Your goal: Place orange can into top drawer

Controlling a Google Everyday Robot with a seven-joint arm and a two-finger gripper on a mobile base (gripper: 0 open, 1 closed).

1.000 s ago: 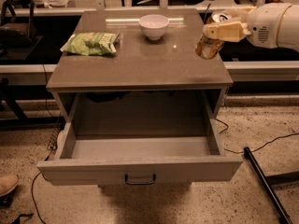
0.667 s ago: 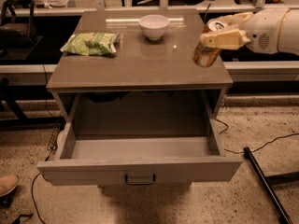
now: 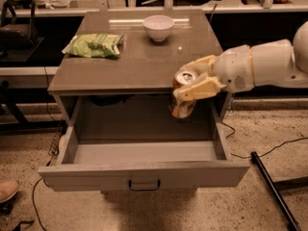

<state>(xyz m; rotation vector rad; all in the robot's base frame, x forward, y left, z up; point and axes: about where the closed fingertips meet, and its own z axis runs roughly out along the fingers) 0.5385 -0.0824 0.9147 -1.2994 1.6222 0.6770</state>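
Note:
The orange can [image 3: 183, 99] is held in my gripper [image 3: 191, 86], tilted slightly, its silver top facing up. My cream fingers [image 3: 198, 88] are shut around its upper part. The can hangs over the right rear of the open top drawer [image 3: 144, 153], just in front of the cabinet top's front edge. The drawer is pulled out, grey inside, with a small dark handle [image 3: 144, 185] at the centre of its front. My white arm [image 3: 262, 64] reaches in from the right.
On the cabinet top [image 3: 139, 57] stand a white bowl [image 3: 158, 27] at the back and a green snack bag [image 3: 93, 45] at the left. A dark pole [image 3: 272, 189] and cables lie on the floor at right. A shoe [image 3: 7, 190] shows at lower left.
My gripper has carried the can forward, left and down, off the cabinet top's front edge and over the open drawer.

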